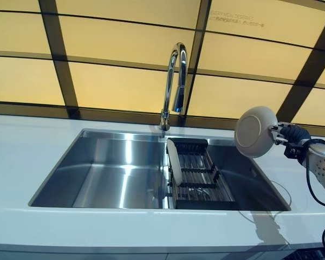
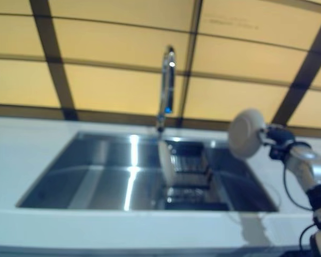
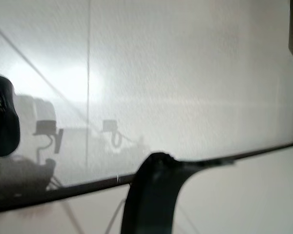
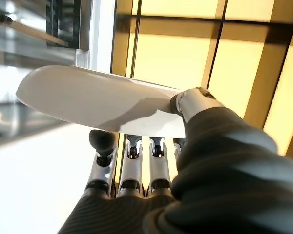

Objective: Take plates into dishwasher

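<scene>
My right hand (image 1: 291,138) holds a white plate (image 1: 255,131) up on edge above the right end of the sink, its underside turned toward me. In the right wrist view the thumb (image 4: 195,103) presses on the plate (image 4: 88,100) from one side and the fingers (image 4: 136,161) lie along the other. A second white plate (image 1: 174,161) stands upright at the left end of a black dish rack (image 1: 203,181) inside the sink. Of my left hand only a dark rounded tip (image 3: 1,117) shows at the edge of the left wrist view, before a white panel.
The steel sink (image 1: 108,173) is sunk into a white counter (image 1: 21,162). A tall chrome tap (image 1: 175,81) rises behind it at the middle. Yellow panels with dark frames form the back wall.
</scene>
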Controlling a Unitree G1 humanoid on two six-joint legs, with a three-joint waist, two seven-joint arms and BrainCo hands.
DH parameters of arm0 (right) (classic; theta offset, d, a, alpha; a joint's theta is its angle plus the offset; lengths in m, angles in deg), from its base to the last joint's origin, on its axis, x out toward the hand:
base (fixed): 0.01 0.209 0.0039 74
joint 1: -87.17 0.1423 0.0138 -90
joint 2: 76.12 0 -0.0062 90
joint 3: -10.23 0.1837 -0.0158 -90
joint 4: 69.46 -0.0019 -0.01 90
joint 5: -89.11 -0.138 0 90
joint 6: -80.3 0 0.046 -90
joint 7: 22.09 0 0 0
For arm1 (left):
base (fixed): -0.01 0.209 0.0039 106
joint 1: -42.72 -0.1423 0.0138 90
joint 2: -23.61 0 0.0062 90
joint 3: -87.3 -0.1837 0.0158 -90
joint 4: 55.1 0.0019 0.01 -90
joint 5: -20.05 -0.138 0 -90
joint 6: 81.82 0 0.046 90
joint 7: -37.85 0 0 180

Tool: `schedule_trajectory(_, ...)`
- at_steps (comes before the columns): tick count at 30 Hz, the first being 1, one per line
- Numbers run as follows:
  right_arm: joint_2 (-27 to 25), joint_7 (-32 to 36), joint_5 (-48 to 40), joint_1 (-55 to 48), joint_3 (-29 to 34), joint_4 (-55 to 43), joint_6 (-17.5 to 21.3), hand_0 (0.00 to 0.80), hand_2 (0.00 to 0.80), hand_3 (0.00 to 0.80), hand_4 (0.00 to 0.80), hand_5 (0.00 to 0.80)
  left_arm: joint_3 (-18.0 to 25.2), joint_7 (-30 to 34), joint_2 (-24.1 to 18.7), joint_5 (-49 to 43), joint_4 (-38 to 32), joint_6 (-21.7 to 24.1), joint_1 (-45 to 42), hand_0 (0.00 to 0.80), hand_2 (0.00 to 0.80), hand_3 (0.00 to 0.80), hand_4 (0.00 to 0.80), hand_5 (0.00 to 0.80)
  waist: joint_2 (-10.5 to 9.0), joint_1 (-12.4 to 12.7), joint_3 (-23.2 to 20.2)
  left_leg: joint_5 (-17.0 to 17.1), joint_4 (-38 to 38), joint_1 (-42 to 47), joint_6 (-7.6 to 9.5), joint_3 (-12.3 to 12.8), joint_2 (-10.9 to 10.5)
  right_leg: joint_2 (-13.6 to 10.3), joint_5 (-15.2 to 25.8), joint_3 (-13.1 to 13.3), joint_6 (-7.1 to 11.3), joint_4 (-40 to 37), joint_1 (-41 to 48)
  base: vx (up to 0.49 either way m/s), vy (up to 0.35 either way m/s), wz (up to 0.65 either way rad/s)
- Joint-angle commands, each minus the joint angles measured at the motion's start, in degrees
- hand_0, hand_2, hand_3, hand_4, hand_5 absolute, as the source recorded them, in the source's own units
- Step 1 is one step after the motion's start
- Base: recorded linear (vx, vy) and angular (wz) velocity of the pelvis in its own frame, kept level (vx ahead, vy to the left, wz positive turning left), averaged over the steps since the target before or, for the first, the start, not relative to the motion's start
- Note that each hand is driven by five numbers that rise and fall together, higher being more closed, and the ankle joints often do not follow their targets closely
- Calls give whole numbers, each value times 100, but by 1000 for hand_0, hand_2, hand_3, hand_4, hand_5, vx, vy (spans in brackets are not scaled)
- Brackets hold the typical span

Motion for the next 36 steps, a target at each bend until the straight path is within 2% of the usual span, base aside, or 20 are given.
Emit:
schedule_trajectory(1, -642, -73, -57, 225, 592, -36, 322, 800, 800, 800, 800, 800, -243, 28, -213, -414, 383, -12, 253, 0, 0, 0, 0, 0, 22, -11, -82, -531, 279, -63, 81, -180, 8, -352, 47, -65, 698, 435, -274, -31, 39, -12)
schedule_trajectory(5, -720, 14, 0, 60, 751, -2, 268, 800, 800, 800, 800, 800, -233, 22, -295, -374, 328, -82, 272, 0, 0, 0, 0, 0, 87, -63, -22, -484, 210, -5, 51, -59, 79, -345, 58, -286, 732, 688, -492, -105, 38, -31)
schedule_trajectory(6, -766, 52, -23, -104, 879, -48, 261, 800, 800, 800, 800, 800, -225, 2, -343, -262, 289, -140, 285, 0, 0, 0, 0, 0, 155, -56, 0, -376, 135, -45, 78, 88, 162, -352, -92, -432, 661, 1124, -510, -264, 45, -43)
schedule_trajectory(9, -887, 136, -94, -343, 1093, -40, 280, 800, 800, 800, 800, 800, -126, -12, -393, -209, 336, -184, 302, 0, 0, 0, 0, 0, 203, 41, -74, -307, 118, -216, 116, 447, 294, -470, -467, -737, 560, 1720, -179, -243, 10, -53)
schedule_trajectory(10, -891, 144, -92, -364, 1114, -37, 281, 800, 800, 800, 800, 800, -124, -16, -397, -208, 340, -182, 304, 0, 0, 0, 0, 0, 200, 56, -87, -292, 128, -250, 115, 466, 300, -473, -453, -741, 553, 1727, -183, -203, -36, -65)
schedule_trajectory(13, -971, 341, -151, -492, 1191, 144, 440, 800, 800, 800, 800, 800, -24, -65, -443, -122, 452, -85, 238, 0, 0, 0, 0, 0, 89, 243, -216, -311, 326, -621, 115, 723, 320, -615, -549, -890, 591, 2059, 329, -201, -63, -73)
schedule_trajectory(16, -1037, 447, -238, -445, 1110, 320, 566, 800, 800, 800, 800, 800, 101, -133, -482, -23, 498, -8, 138, 0, 0, 0, 0, 0, -93, 396, -333, -308, 501, -980, 187, 788, 245, -575, -594, -793, 643, 2045, 755, -155, -120, -77)
schedule_trajectory(17, -1067, 453, -239, -407, 1087, 386, 601, 800, 800, 800, 800, 800, 141, -152, -480, 6, 528, 22, 139, 0, 0, 0, 0, 0, -151, 416, -350, -299, 585, -1081, 166, 760, 241, -488, -787, -724, 604, 1812, 869, -98, -152, -66)
schedule_trajectory(19, -1092, 425, -302, -366, 1055, 382, 608, 800, 800, 800, 800, 800, 151, -169, -484, 37, 525, 31, 132, 0, 0, 0, 0, 0, -186, 440, -354, -299, 673, -1139, 135, 806, 271, -506, -840, -851, 588, 1712, 869, -93, -134, -58)
schedule_trajectory(20, -1107, 400, -409, -285, 1036, 393, 644, 800, 800, 800, 800, 800, 185, -243, -501, 129, 494, 35, 126, 0, 0, 0, 0, 0, -259, 502, -343, -285, 815, -1265, 93, 976, 350, -550, -966, -1101, 569, 1491, 942, -194, -237, -65)
schedule_trajectory(21, -1131, 339, -537, -164, 1004, 418, 654, 800, 800, 800, 800, 800, 247, -282, -533, 170, 480, 46, 168, 0, 0, 0, 0, 0, -311, 530, -292, -280, 996, -1438, 27, 1084, 479, -482, -1193, -1152, 466, 1211, 1011, -240, -333, -95)
schedule_trajectory(22, -1166, 213, -598, -120, 1005, 425, 663, 800, 800, 800, 800, 800, 268, -294, -552, 166, 466, 52, 233, 0, 0, 0, 0, 0, -376, 522, -237, -397, 1117, -1535, -54, 1021, 519, -446, -1381, -1081, 445, 1032, 1096, -206, -274, -120)
schedule_trajectory(24, -1211, 123, -678, -122, 1026, 407, 655, 800, 800, 800, 800, 800, 251, -314, -533, 201, 451, 66, 297, 0, 0, 0, 0, 0, -409, 498, -197, -346, 1139, -1621, -124, 1043, 601, -383, -1383, -1063, 417, 873, 1090, -179, -156, -65)
schedule_trajectory(25, -1224, 121, -691, -128, 1040, 405, 652, 800, 800, 800, 800, 800, 250, -319, -525, 211, 445, 67, 309, 0, 0, 0, 0, 0, -399, 493, -174, -212, 1134, -1666, -95, 1137, 647, -349, -1319, -1086, 381, 841, 1045, -105, -70, 4)
schedule_trajectory(26, -1248, 93, -711, -143, 1048, 411, 649, 800, 800, 800, 800, 800, 235, -319, -508, 216, 442, 76, 319, 0, 0, 0, 0, 0, -412, 469, -188, -330, 1105, -1616, -137, 1059, 608, -349, -1395, -1028, 402, 812, 1087, -128, -49, -2)
schedule_trajectory(27, -1269, 76, -729, -163, 1072, 404, 642, 800, 800, 800, 800, 800, 219, -322, -495, 227, 434, 80, 327, 0, 0, 0, 0, 0, -396, 463, -172, -186, 1078, -1648, -112, 1144, 651, -316, -1332, -1064, 367, 795, 1042, -76, -48, 0)
schedule_trajectory(36, -1575, 110, -620, -812, 1683, 473, 551, 800, 800, 800, 800, 800, 112, -354, -333, 277, 490, 100, 308, 0, 0, 0, 0, 0, -252, 208, -294, -109, 603, -1256, -103, 1081, 574, -207, -1493, -1052, 261, 1019, 806, -106, -42, 3)
